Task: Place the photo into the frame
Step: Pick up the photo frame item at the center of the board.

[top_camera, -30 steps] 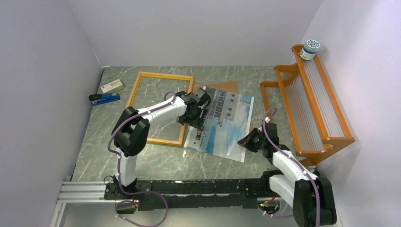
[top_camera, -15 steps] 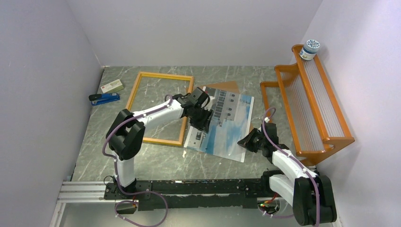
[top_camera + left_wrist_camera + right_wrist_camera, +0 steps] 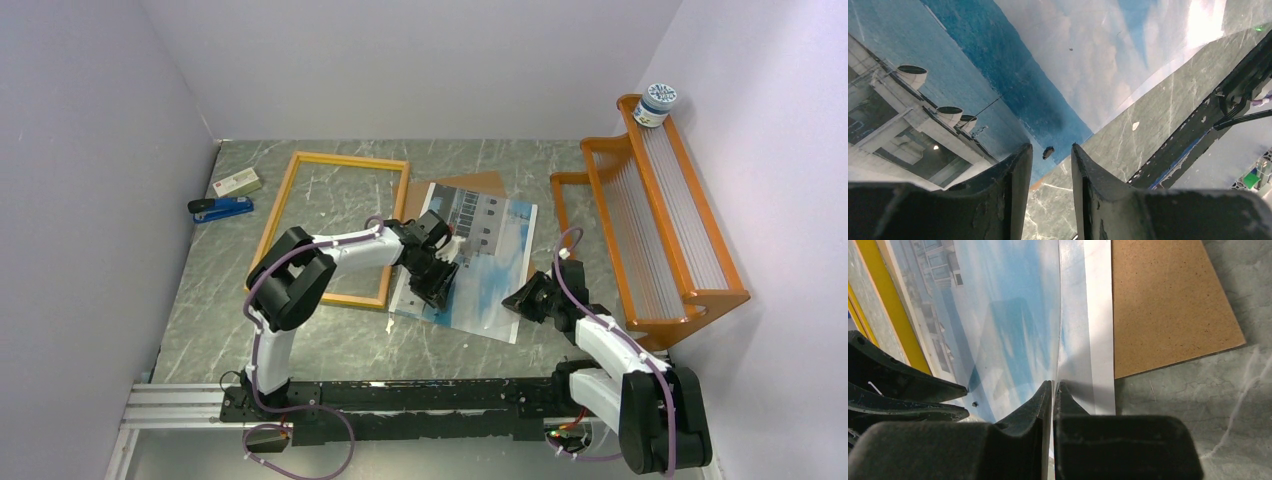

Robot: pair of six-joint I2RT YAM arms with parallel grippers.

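Grey-green marbled table [image 3: 330, 350] fills the floor of a booth with pale lilac walls. We see the photo [image 3: 490, 270] lying picture-side up at the centre of the top view, tilted. Its far end rests over a brown board [image 3: 482, 182] and its left edge is just beside the frame [image 3: 350, 158], which lies flat at centre left. The left gripper [image 3: 440, 292] hangs over the photo's lower left part. In its wrist view the fingers stand partly apart above the print's near edge, with nothing between them that we can see. The right gripper [image 3: 517, 298] is at the photo's lower right edge, its fingers pinched on the sheet, which curls up into them. At the right an orange slatted rack [image 3: 650, 230] carries a jar [image 3: 657, 103] with a blue and white label. At the upper left lie a blue stapler [image 3: 220, 208] and a small pale green and cream box. We cannot read the writing on the jar or the box.
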